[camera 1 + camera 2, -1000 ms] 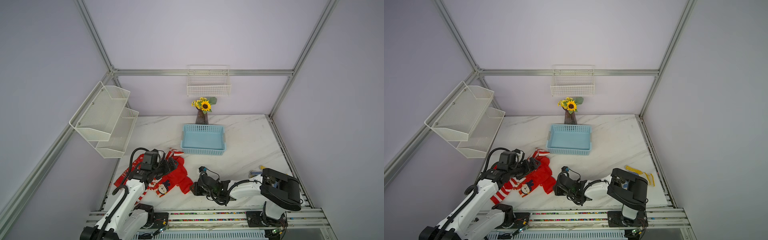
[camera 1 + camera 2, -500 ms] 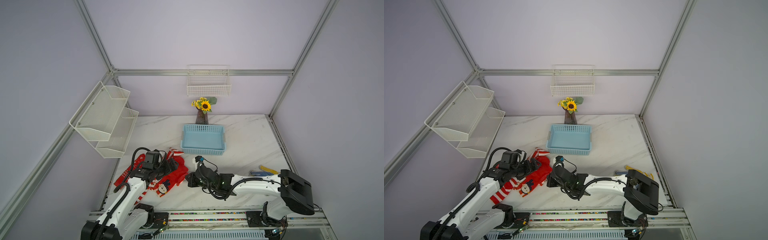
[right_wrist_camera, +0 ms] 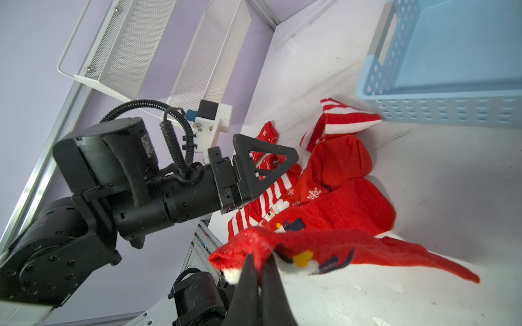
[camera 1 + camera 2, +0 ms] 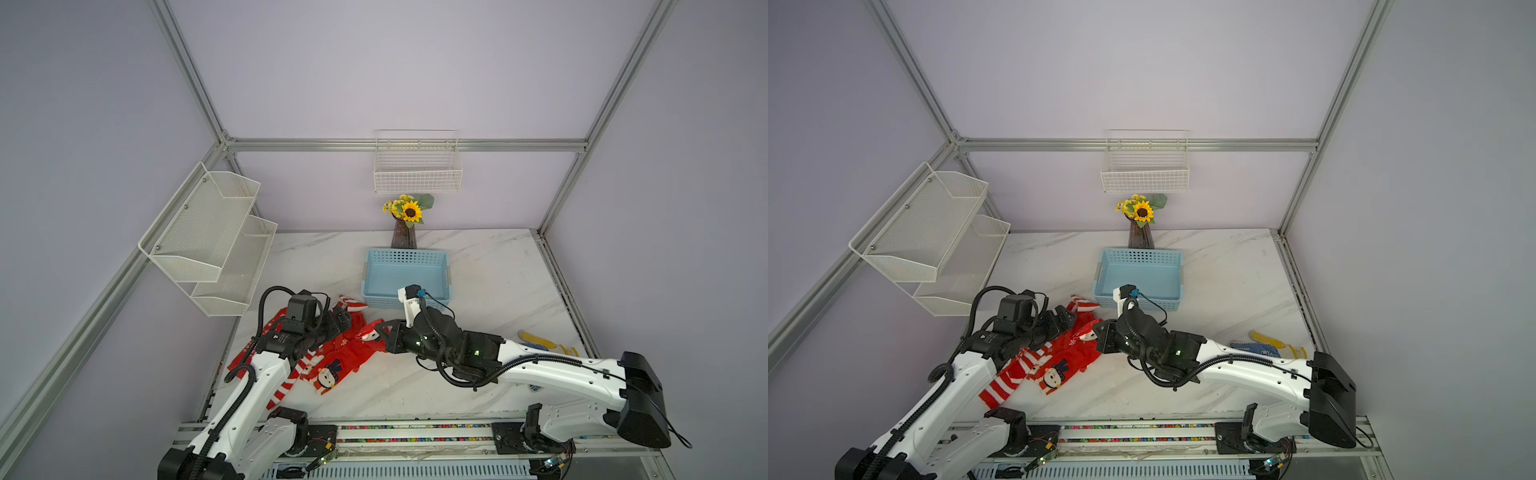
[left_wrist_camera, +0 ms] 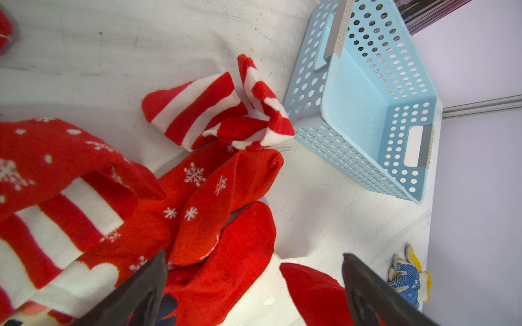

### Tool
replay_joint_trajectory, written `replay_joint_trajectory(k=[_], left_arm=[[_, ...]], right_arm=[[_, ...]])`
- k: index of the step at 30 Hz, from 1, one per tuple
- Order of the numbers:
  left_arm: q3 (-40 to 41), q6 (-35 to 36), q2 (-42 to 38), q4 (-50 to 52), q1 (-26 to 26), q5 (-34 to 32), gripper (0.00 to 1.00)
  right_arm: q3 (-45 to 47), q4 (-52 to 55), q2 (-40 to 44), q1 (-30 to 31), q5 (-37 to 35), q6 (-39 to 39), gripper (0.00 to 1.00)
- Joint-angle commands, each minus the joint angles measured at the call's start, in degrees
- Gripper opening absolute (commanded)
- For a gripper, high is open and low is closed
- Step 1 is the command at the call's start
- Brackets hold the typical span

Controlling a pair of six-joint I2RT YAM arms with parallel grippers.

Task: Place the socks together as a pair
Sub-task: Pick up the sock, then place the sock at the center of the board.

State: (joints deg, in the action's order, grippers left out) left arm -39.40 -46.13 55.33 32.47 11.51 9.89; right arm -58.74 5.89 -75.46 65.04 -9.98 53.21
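Right fingers (image 3: pixel 247 285) pinched the white-trimmed end of a red sock (image 3: pixel 324 245), its other end hanging in the air beside the sock pile (image 4: pixel 345 352); left fingers (image 5: pixel 364 288) stood wide apart over the pile.

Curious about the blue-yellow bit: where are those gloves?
In both top views the gloves lie by the right edge of the table, just beyond the right arm, far from the red socks.

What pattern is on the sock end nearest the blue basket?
That sock end has red and white stripes, clearest in left wrist view.
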Motion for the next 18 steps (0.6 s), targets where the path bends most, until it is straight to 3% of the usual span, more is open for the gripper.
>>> replay_joint_trajectory(k=[1, 7, 13, 18], left_arm=[[-4.8, -1.2, 1.1, -0.1, 1.7, 1.1, 0.96], [-7.0, -0.3, 2.8, -3.4, 8.9, -1.7, 0.97], [-7.8, 0.0, 3.0, -7.4, 14.6, -3.1, 0.97], [-6.6, 1.0, 2.6, -9.5, 17.1, -4.4, 0.97]], right_arm=[[-1.1, 9.7, 4.5, -0.9, -3.2, -0.4, 0.0], [1.1, 20.2, 13.8, -3.0, -4.2, 0.8, 0.0], [-3.5, 37.8, 19.7, -4.9, -5.5, 0.2, 0.0], [-5.3, 39.4, 18.5, -8.6, 1.1, -1.3, 0.0]])
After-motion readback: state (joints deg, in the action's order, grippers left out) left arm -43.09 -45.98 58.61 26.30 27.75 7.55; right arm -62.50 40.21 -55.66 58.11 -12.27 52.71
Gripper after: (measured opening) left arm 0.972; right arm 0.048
